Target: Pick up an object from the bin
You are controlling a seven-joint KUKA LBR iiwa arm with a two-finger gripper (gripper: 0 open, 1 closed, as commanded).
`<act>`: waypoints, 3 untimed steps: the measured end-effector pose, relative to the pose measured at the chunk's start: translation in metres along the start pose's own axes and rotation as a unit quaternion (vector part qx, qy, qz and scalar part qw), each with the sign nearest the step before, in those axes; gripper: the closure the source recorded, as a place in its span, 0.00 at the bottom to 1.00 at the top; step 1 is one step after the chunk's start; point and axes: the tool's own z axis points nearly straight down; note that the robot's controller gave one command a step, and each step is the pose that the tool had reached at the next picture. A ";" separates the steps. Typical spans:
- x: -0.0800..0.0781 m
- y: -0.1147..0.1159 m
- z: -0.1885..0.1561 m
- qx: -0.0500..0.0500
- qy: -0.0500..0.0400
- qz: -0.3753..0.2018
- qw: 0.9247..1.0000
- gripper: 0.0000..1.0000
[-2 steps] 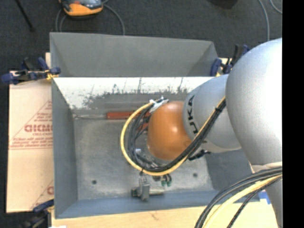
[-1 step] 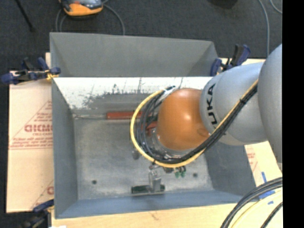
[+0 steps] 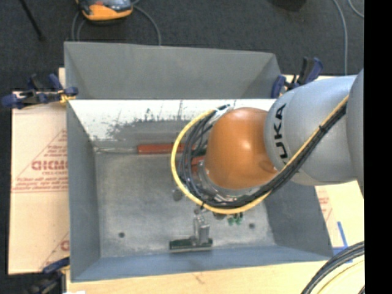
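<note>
Grey metal of the bin (image 3: 79, 182) lies mostly bare around the gripper (image 3: 201, 224), which points straight down from under the orange wrist cover (image 3: 236, 146); whether it is open or closed I cannot tell, since the cover hides much of it. Just past its tip, toward the near wall, lies a small dark flat bar (image 3: 191, 244) with a greenish edge, probably the thing to pick, as the tool stands upright by it as if for a grasp from above. A small green piece (image 3: 234, 220) sits just beside the gripper on the arm's side, and a long reddish-brown strip (image 3: 156, 148) lies well behind it along the far wall.
</note>
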 end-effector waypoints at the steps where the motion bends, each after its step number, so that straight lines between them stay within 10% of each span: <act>1: 0.019 -0.016 0.077 -0.001 0.001 -0.068 0.998 1.00; 2: 0.013 -0.016 0.075 0.000 -0.010 -0.068 0.998 0.00; 3: 0.018 -0.016 0.077 -0.001 0.000 -0.067 0.998 1.00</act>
